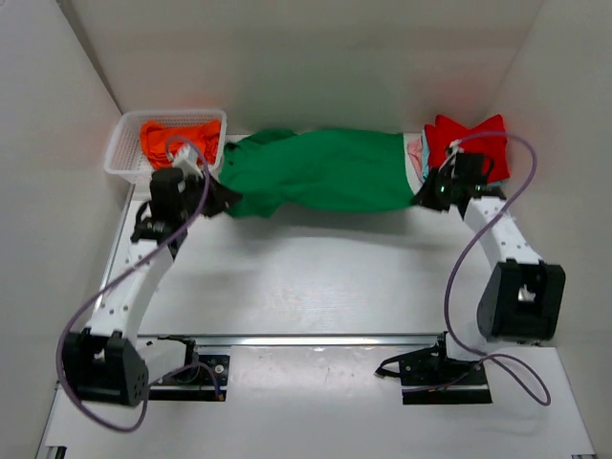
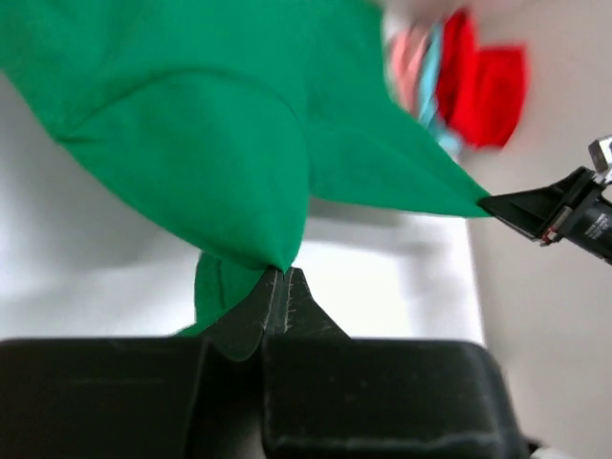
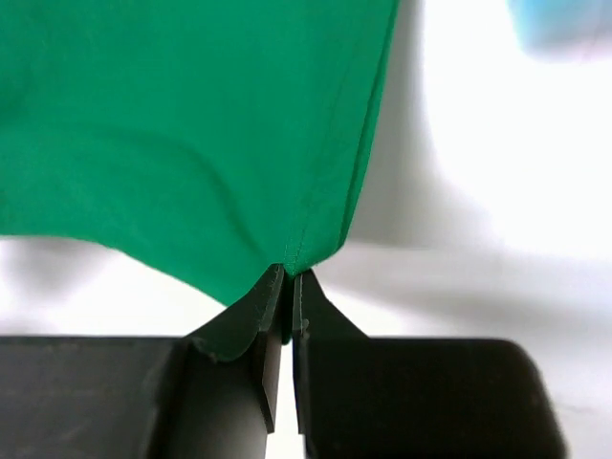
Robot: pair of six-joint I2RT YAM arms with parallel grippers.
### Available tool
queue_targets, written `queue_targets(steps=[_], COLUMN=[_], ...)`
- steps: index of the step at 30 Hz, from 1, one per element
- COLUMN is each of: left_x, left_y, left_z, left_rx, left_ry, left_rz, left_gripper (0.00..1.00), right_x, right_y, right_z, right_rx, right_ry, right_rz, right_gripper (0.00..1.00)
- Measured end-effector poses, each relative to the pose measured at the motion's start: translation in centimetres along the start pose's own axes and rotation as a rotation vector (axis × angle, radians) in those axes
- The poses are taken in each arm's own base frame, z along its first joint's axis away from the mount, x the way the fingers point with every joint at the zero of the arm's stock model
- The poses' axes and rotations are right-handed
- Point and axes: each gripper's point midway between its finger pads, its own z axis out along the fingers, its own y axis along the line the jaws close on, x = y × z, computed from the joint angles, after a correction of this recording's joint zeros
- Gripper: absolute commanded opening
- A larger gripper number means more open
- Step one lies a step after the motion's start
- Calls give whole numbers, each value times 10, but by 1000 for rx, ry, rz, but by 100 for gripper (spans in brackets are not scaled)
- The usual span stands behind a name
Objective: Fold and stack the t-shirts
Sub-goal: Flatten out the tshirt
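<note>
The green shirt (image 1: 320, 172) is stretched sideways along the far part of the table (image 1: 316, 277), wrinkled and bunched, reaching from just beside the basket (image 1: 117, 158) to the pile at the far right. The left gripper (image 2: 284, 277) pinches a fold at the shirt's left end, its jaws pressed together on the cloth. The right gripper (image 3: 290, 273) is clamped the same way on a corner of the right end. I cannot tell whether the middle of the shirt touches the table. A red shirt (image 1: 469, 139) tops the pile in the far right corner, with edges of a pink shirt (image 2: 406, 62) and a light blue shirt (image 2: 432, 72) showing at its side nearest the green one. An orange shirt (image 1: 177, 139) lies crumpled in the basket at the far left
</note>
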Motion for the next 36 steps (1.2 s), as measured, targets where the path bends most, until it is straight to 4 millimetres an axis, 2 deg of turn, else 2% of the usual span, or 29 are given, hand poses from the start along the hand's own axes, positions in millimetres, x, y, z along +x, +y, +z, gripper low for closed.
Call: queue_targets(steps=[1, 4, 5, 9, 11, 12, 14, 21, 25, 29, 36], left_x=[26, 100, 124, 203, 231, 238, 243, 236, 233, 225, 216], left_y=[8, 34, 44, 92, 109, 113, 115, 109, 105, 99, 98], left_z=[-7, -31, -38, -65, -75, -77, -80, -78, -78, -78, -73], left_rx=[-15, -59, -70, -152, -197, -206, -210, -188, -179, -171, -178], left_ry=[32, 129, 158, 256, 305, 315, 317, 285, 272, 263, 242], left_rz=[-7, -38, -52, -134, -170, -180, -193, -211, -219, -216, -234], left_gripper=[0, 0, 0, 0, 0, 0, 0, 0, 0, 0, 0], right_x=[34, 114, 133, 199, 223, 231, 240, 242, 239, 232, 231], right_y=[-3, -10, -11, -23, -31, -35, -37, -42, -44, -55, -61], right_z=[-3, -25, -31, -50, -53, -54, -56, -49, -50, -51, -50], right_rx=[18, 48, 49, 62, 80, 90, 106, 123, 128, 160, 185], right_ry=[53, 149, 164, 220, 255, 271, 297, 317, 301, 275, 289], right_rz=[3, 5, 5, 41, 65, 74, 84, 102, 114, 155, 167], right_gripper=[0, 0, 0, 0, 0, 0, 1, 0, 0, 0, 0])
